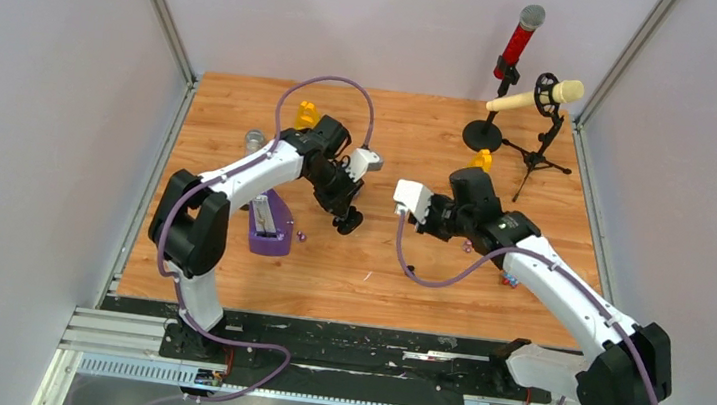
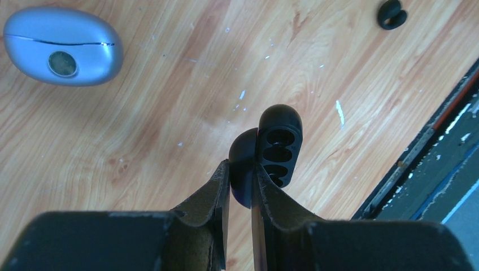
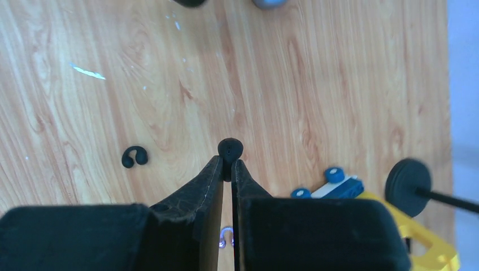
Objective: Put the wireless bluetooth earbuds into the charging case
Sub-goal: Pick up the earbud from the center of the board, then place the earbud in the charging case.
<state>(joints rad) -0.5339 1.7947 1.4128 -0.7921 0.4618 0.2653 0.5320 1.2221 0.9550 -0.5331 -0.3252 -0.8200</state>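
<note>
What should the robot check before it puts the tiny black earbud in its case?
1. Right fingers pinch the held earbud: ok.
2. Left fingers grip the black case: ok.
3. Case open, with its hollows showing: ok.
4. Held earbud lined up over a hollow: not ok; in the top view the two arms are apart.
5. Held earbud turned the right way to fit: cannot tell.
6. Second black earbud lying free on the table for later: ok.
</note>
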